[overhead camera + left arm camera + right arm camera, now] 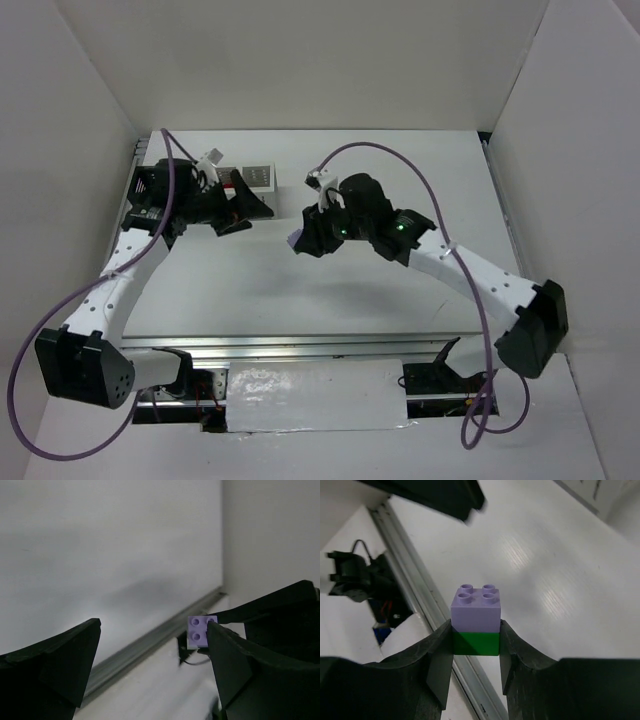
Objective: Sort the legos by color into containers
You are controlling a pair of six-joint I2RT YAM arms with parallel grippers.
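Right gripper point(475, 649) is clamped on a green brick point(475, 641) with a lavender brick point(475, 607) stacked on top. The stack is held up over the table centre. Left gripper point(152, 630) is spread wide, nothing held, just left of the stack. White containers point(256, 176) are seen at far left.

White table point(300, 295), glossy, soft glare. Plain white walls point(300, 60) on three sides. Metal rail point(300, 346) along near edge.

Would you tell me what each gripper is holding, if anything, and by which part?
The right gripper pinches the green brick by its two sides, a lavender brick stacked on top. The left gripper is open, holding nothing.
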